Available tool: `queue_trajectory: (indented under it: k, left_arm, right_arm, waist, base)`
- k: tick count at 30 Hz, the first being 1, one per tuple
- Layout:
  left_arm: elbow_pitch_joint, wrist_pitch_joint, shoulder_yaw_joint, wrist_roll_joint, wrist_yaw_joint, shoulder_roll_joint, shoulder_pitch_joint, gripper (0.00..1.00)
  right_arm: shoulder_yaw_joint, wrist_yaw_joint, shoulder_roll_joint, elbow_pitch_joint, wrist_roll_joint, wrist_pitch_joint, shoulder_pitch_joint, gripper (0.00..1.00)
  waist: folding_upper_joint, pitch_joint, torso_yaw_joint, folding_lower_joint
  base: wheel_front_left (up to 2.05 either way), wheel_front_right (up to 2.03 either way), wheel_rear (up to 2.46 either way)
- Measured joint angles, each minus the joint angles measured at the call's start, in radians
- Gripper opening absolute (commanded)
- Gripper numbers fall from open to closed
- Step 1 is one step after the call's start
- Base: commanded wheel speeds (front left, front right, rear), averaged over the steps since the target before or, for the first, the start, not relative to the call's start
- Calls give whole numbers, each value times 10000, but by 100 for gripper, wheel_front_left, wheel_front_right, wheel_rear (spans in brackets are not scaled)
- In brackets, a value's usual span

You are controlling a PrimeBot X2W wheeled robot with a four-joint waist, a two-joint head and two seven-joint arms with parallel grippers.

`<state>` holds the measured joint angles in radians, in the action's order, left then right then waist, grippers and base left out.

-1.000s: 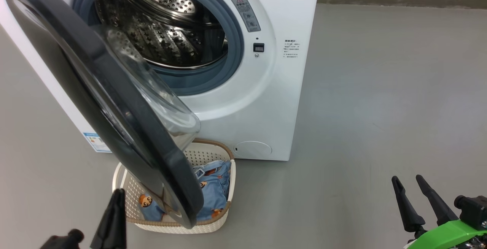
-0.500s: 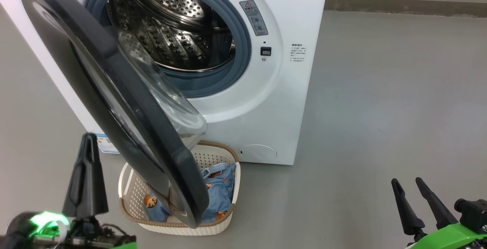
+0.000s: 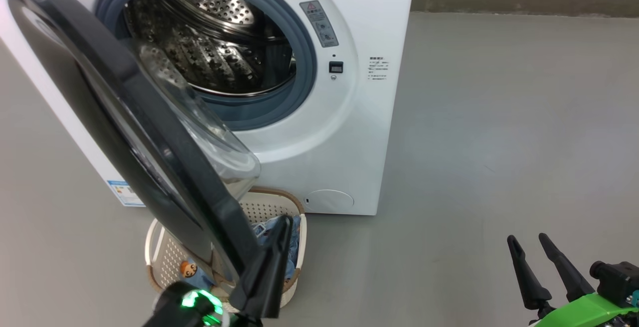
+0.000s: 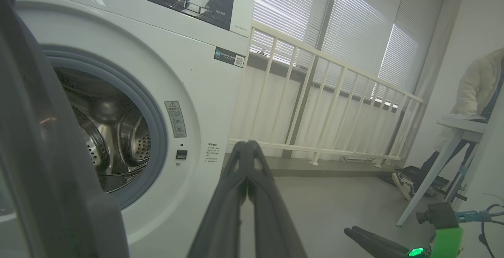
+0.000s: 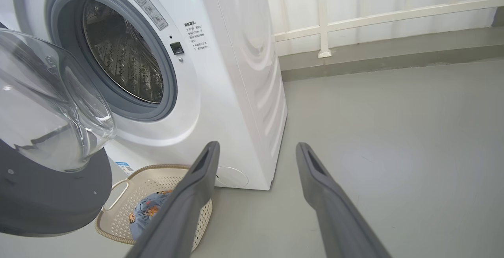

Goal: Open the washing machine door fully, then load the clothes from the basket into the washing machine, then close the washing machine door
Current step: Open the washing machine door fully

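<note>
**One door open, one basket loaded, two grippers empty**

You have one washing machine ahead, and its single washing machine door stands swung out on the left-hand hinge. The black rim and clear glass bowl reach towards you. The steel drum behind the grey gasket has no fabric in it that you can see.

One basket sits on the grey floor just in front of the machine's lower front. In the head view the door's lower edge covers the basket's middle. The clothes lie inside it as blue bear-print fabric. You see them in two patches, one either side of the door rim. You cannot tell from here how many garments there are.

The labels on the machine front include one grey warning label beside the opening and one blue sticker low on the left.

Your left gripper is low in front of the basket, right by the door's bottom edge. Its two fingers are pressed together with nothing between them. The left wrist view shows the rim off to their side, and you cannot tell whether they touch it.

Your right gripper hangs well apart over bare floor at the lower right. Its two fingers are spread wide and hold nothing.

One person in a pale jacket is at one table by the white railing.
</note>
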<state>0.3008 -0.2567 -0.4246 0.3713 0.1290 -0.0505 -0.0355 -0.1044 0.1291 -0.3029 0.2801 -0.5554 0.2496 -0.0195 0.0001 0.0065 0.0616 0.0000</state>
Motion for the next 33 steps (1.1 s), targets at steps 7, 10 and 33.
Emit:
queue_trajectory:
  k: [7,10,33]
  left_arm:
    - [-1722,2,-224,489,0,-4,55,0]
    - [-2458,2,-211,685,0,-2,297,0]
    - [-4569,13,420,1463,-171,142,1243,0]
  right_arm:
    - [-86,0,17,2,-6,0,-1,100]
    - [-102,0,46,8,-13,0,-1,100]
    - [-82,0,86,-25,-56,0,-21,100]
  waist:
    - [0,52,-176,0]
    - [0,79,-193,0]
    - [0,209,-61,0]
  base:
    - [0,0,0]
    - [0,0,0]
    - [0,0,0]
